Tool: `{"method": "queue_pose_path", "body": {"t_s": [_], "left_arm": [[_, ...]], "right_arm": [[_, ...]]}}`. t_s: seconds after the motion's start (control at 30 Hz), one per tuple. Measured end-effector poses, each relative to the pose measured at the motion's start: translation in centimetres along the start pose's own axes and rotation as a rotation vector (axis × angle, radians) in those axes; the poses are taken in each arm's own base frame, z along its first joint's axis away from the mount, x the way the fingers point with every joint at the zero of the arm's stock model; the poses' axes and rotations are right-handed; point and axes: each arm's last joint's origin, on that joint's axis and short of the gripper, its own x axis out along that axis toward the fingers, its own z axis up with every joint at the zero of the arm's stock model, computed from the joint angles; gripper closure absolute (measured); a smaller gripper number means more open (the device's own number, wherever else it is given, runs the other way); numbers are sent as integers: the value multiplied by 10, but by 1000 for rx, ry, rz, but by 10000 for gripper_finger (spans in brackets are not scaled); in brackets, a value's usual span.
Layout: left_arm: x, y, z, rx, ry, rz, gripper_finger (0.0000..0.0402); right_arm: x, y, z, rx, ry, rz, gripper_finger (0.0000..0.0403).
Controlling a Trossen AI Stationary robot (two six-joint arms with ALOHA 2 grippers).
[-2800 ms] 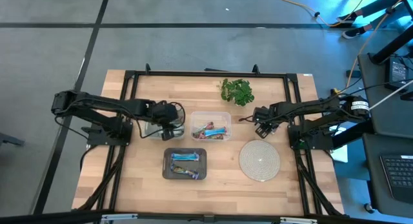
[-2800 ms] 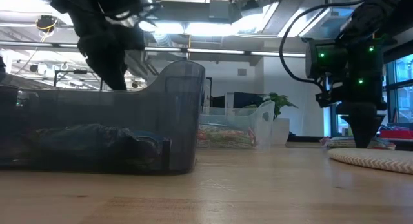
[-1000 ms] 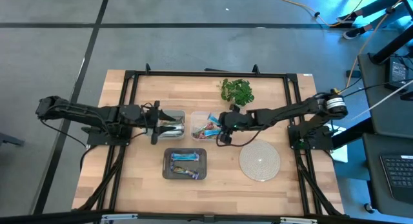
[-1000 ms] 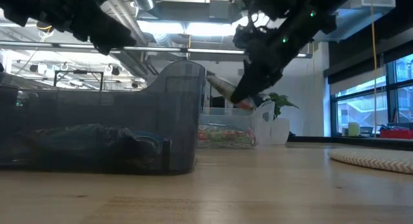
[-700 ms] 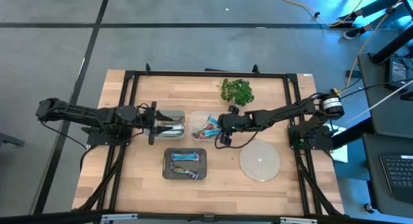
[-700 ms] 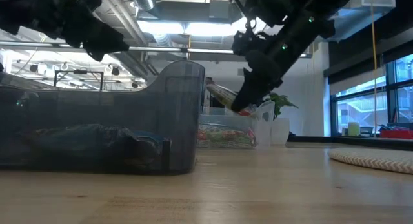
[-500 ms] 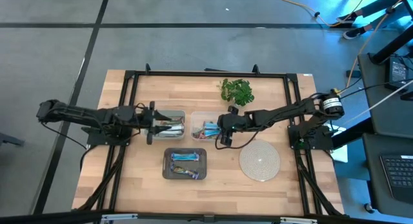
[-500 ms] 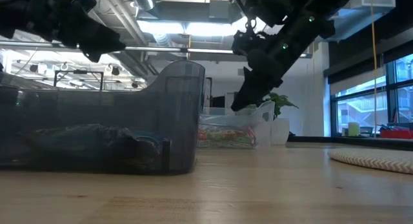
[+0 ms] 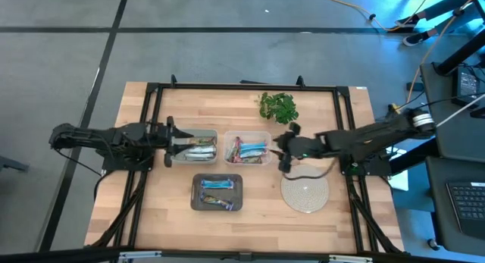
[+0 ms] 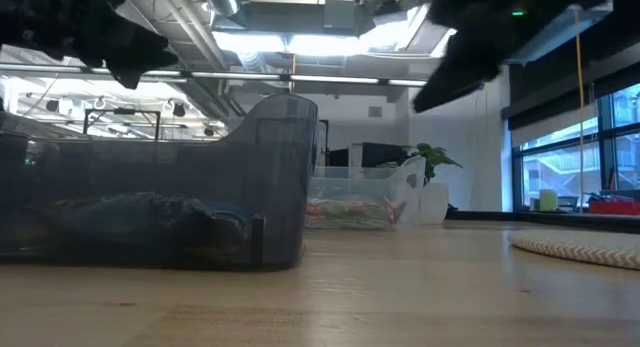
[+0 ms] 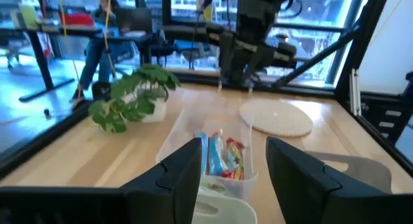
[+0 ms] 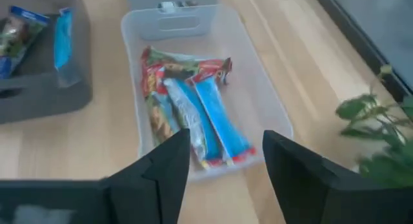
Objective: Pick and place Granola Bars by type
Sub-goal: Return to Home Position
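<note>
Wooden table (image 9: 151, 210) seen from above, with three containers near its middle. The Granola Bars (image 12: 193, 114) are slim, shiny packets lying flat inside them. A clear bin (image 12: 258, 101) holds crinkled red-and-green wrappers next to smooth blue ones. A gray bin (image 9: 194, 132) just to its left holds silver-yellow bars. A dark tray (image 9: 194, 193) nearer the front edge holds mostly blue bars. The print on the wrappers is too small to read.

The left hand (image 9: 170, 139) hangs just beside the gray bin's outer end. Its two fingers are part open with nothing between them. The right hand (image 9: 285, 149) is raised off the table beside the clear bin, on the side toward a round woven mat (image 9: 305, 189). Its fingers are also part open and empty. A leafy plant (image 9: 278, 106) sits behind the bins.
</note>
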Motion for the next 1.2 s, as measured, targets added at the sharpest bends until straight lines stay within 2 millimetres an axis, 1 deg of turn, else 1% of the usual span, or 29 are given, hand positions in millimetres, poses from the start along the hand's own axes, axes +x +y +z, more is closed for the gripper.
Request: {"method": "queue_pose_path", "body": {"t_s": [0.13, 0.23, 0.33, 0.43, 0.57, 0.63, 0.8, 1.2], "left_arm": [[-8, 2, 0, 1, -17, 18, 236], [-14, 4, -3, -21, -5, 44, 238], [-16, 5, -6, -40, -53, 30, 237], [-15, 5, -15, -47, -91, 18, 236], [-11, 7, -29, -62, -73, 48, 238], [-10, 7, -32, -69, -67, 51, 238], [-9, 8, -34, -71, -62, 63, 236], [-9, 8, -35, -67, -62, 76, 237]], "right_arm": [[-23, -4, -22, 61, -71, 46, 204], [-35, -10, -36, 110, -157, 58, 204], [-42, -17, -49, 140, -223, 61, 204], [-50, -23, -56, 149, -278, 72, 204], [-59, -30, -62, 172, -328, 85, 204], [-64, -33, -64, 184, -350, 92, 204], [-71, -39, -75, 193, -395, 100, 204], [-78, -52, -109, 239, -537, 130, 205]]}}
